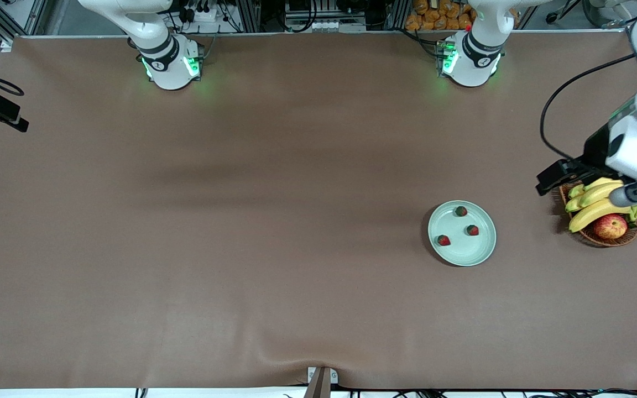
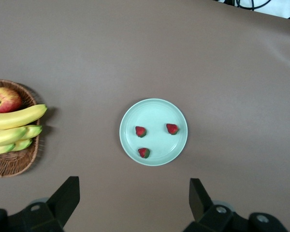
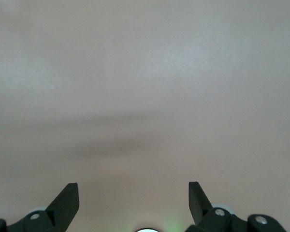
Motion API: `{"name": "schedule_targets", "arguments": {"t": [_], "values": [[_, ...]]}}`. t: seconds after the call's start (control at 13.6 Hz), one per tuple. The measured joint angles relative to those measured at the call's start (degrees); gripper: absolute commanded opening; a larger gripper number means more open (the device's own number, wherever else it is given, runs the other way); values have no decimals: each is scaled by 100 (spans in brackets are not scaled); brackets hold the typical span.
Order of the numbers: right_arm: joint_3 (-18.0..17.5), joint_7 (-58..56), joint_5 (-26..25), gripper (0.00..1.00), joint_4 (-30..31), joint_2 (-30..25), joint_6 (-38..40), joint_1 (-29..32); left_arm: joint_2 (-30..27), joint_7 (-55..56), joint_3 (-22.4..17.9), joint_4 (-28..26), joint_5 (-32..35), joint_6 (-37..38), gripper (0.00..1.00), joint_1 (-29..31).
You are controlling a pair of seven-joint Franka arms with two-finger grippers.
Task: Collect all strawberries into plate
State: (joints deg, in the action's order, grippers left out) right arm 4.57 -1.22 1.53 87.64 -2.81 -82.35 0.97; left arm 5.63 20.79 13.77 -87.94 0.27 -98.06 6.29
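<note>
Strawberries (image 1: 460,210) (image 1: 472,230) (image 1: 443,240) are seen on the plate (image 1: 481,250), near the basket (image 1: 600,239). Left gripper (image 2: 134,203) is held spread above the table, empty; right gripper (image 3: 133,203) likewise.

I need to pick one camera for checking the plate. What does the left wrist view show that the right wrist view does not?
Only the left wrist view shows the plate with three strawberries on it, and beside it the basket of bananas and an apple. Only the right wrist view shows the right gripper, open. Both show bare brown table.
</note>
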Motion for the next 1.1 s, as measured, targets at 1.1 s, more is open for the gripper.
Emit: {"name": "schedule_targets", "arguments": {"t": [1.1], "values": [[-2,0,0,100,0,0,-5,0,-596,-1410,-904,135,-17,1354,100,-266]]}}
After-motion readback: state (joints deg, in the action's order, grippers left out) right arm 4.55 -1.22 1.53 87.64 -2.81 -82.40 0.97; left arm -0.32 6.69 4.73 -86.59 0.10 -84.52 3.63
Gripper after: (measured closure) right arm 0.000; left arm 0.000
